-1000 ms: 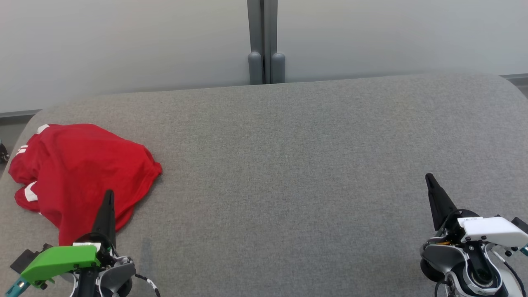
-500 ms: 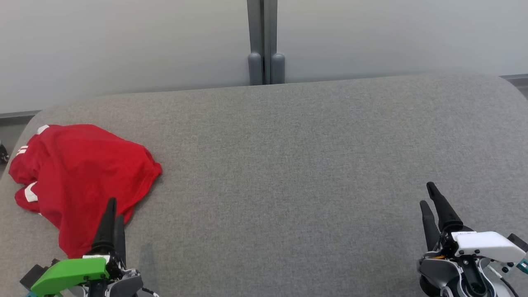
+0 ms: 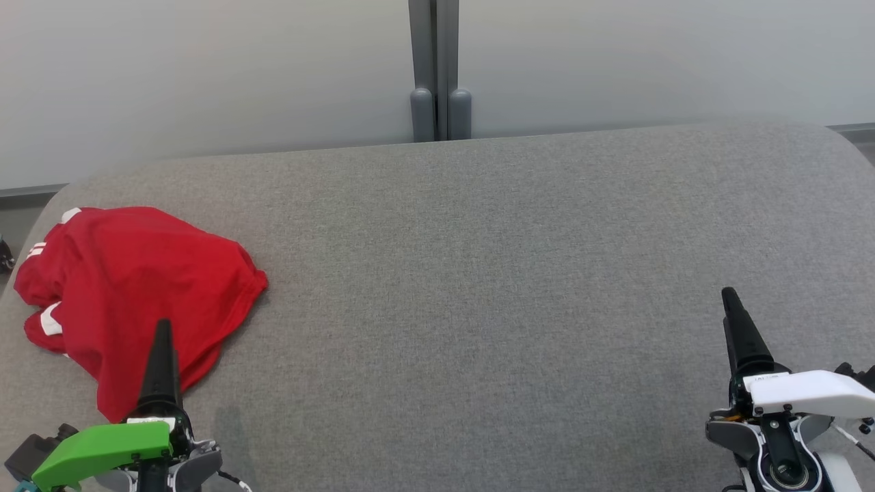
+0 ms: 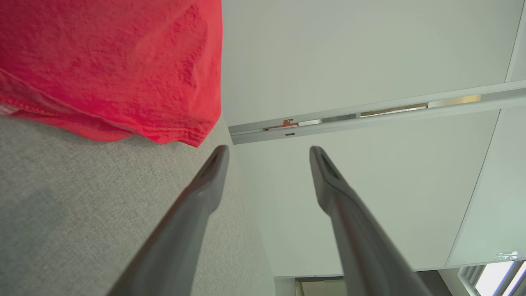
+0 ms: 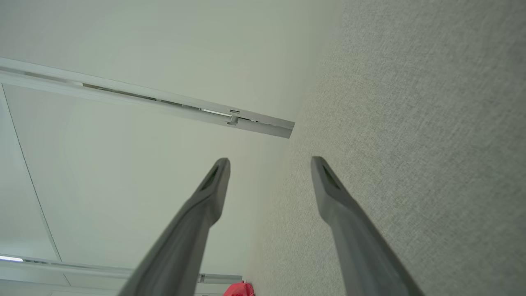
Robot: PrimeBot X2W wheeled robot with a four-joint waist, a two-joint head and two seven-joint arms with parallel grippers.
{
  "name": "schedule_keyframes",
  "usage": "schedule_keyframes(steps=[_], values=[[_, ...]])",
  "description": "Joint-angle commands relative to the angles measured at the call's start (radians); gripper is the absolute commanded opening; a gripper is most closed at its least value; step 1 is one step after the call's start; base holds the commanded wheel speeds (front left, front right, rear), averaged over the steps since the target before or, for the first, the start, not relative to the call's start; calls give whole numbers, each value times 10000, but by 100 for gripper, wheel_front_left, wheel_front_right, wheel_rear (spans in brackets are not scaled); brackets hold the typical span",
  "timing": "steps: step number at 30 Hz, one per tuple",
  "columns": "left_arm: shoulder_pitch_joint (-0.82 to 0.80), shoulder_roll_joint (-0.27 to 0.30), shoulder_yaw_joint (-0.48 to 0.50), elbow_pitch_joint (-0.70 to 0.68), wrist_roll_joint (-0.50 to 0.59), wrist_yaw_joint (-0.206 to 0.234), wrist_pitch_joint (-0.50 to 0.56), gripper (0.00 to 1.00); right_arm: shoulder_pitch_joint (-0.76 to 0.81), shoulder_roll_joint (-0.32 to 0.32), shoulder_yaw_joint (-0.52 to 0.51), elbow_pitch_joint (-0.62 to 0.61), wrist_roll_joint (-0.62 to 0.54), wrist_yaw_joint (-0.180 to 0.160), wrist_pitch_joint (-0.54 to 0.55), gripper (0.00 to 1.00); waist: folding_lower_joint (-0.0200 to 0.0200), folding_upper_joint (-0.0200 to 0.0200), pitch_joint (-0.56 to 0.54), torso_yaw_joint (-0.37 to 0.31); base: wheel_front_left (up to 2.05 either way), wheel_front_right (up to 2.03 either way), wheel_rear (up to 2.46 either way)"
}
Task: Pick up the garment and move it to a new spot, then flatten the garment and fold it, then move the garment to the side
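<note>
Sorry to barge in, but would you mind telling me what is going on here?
A two-armed robot faces a grey table with a crumpled red garment at its left end. The left gripper is open just short of the garment's hem, not touching it. The right gripper is open too, over bare table far to the right. The garment is not yet picked up.

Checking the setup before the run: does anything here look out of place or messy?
Only the red garment: it lies bunched in a rumpled heap at the left end of the grey fabric-covered table, not spread flat. Nothing looks spilled or damaged.
</note>
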Motion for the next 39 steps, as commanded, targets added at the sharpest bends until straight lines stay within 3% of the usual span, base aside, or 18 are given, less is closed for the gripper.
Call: schedule_keyframes(steps=[1, 14, 19, 26, 39], values=[[-155, 60, 71, -224, 338, -18, -96, 100, -318, -53, -62, -365, -679, 3, -126, 100, 0, 0, 0, 4, 0, 0, 0], [-206, 73, 3, -1572, 2582, 567, -591, 100, -319, -68, 273, -1651, -4381, 4, -628, 100, 0, 0, 16, 38, 0, 0, 0], [-78, 79, -681, -2205, 4085, 989, -797, 100, -279, -135, 701, -2057, -6041, 4, -829, 100, 0, 0, 31, 55, 0, 0, 0], [23, 86, -1573, -2508, 5786, 1363, -1033, 100, -222, -216, 1000, -2311, -7413, 4, -1071, 100, 0, 0, 26, 57, 0, 0, 0], [57, 96, -2817, -2280, 8666, 2031, -1408, 100, -115, -222, 1202, -1768, -10034, 4, -1439, 100, 0, 0, -9, 25, 0, 0, 0]])
